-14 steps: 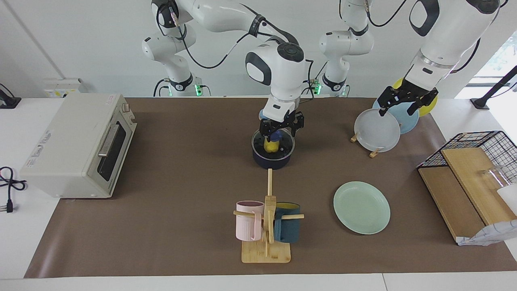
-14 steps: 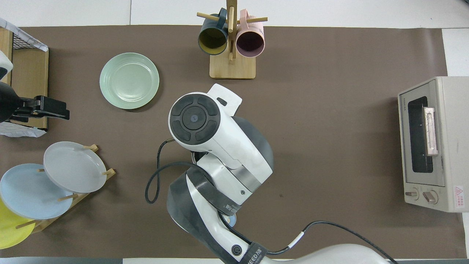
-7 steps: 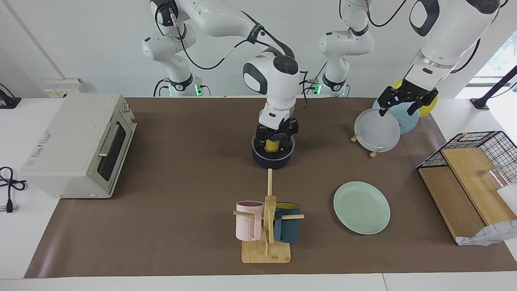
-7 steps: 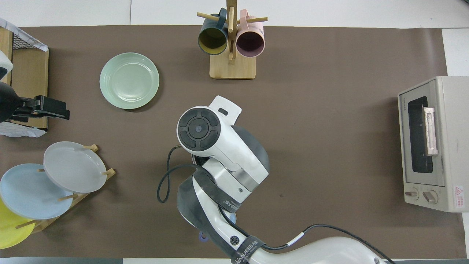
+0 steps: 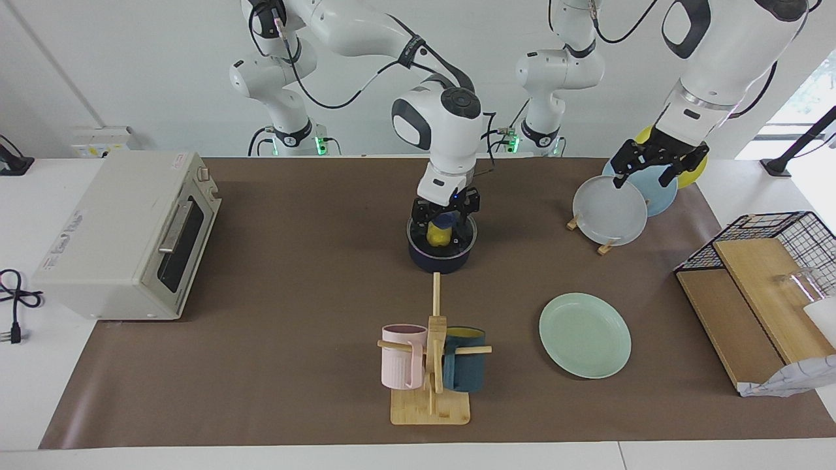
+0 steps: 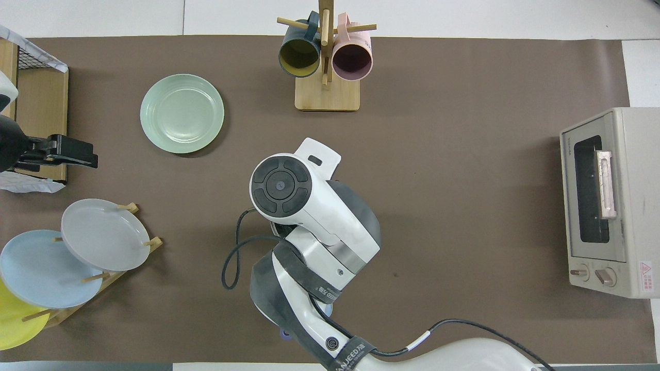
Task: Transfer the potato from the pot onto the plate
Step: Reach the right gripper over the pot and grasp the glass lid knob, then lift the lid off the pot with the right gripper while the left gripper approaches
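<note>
The dark navy pot [image 5: 439, 261] stands at the middle of the table. The yellow potato [image 5: 437, 236] lies inside it. My right gripper [image 5: 443, 227] reaches down into the pot, open, with a finger on each side of the potato. In the overhead view the right arm covers the pot and the potato. The mint-green plate [image 5: 584, 335] [image 6: 182, 113] lies empty, farther from the robots than the pot and toward the left arm's end. My left gripper [image 5: 656, 166] [image 6: 72, 152] waits open, raised over the plate rack.
A wooden mug tree [image 5: 431, 365] with a pink and a dark blue mug stands farther from the robots than the pot. A toaster oven [image 5: 124, 235] sits at the right arm's end. A plate rack [image 5: 610, 209], a wire basket and boards [image 5: 771, 261] sit at the left arm's end.
My right gripper has come down from just above the pot into it, around the potato. The left arm has not moved.
</note>
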`<act>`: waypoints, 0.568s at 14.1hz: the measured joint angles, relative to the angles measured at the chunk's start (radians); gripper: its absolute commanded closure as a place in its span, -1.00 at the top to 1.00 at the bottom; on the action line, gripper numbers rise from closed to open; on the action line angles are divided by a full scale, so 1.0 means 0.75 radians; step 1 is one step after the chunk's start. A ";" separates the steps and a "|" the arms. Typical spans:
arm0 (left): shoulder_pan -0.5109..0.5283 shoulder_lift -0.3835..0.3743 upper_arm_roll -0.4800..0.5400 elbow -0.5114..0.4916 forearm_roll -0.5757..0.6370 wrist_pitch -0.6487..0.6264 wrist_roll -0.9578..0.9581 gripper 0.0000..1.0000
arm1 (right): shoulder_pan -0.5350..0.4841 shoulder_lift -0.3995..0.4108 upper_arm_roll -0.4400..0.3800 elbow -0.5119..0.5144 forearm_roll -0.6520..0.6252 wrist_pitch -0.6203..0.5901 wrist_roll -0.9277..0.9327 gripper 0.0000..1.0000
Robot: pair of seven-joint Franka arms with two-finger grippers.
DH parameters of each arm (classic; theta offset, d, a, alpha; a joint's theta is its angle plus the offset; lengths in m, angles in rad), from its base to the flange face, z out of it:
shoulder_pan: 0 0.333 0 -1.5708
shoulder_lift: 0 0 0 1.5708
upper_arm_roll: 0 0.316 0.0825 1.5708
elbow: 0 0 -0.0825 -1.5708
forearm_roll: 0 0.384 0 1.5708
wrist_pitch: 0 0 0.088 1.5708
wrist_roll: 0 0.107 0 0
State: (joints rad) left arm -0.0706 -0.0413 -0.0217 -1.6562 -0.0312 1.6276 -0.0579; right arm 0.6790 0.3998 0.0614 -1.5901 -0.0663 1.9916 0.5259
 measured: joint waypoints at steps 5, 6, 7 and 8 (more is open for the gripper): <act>0.000 0.000 -0.001 0.000 0.000 0.005 0.000 1.00 | 0.000 -0.006 0.002 -0.010 0.001 0.001 0.000 0.26; 0.000 0.000 -0.002 0.000 0.000 0.005 0.000 1.00 | 0.000 -0.007 0.004 -0.010 0.001 0.001 0.000 0.09; 0.000 0.000 -0.003 0.000 0.000 0.005 0.000 1.00 | 0.000 -0.008 0.010 -0.010 0.001 0.001 0.000 -0.02; 0.000 0.000 -0.003 0.000 0.000 0.005 0.000 1.00 | 0.001 -0.009 0.014 -0.010 0.001 0.002 0.000 -0.11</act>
State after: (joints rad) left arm -0.0707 -0.0413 -0.0237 -1.6563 -0.0312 1.6317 -0.0579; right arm 0.6794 0.3934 0.0715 -1.5976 -0.0654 1.9933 0.5259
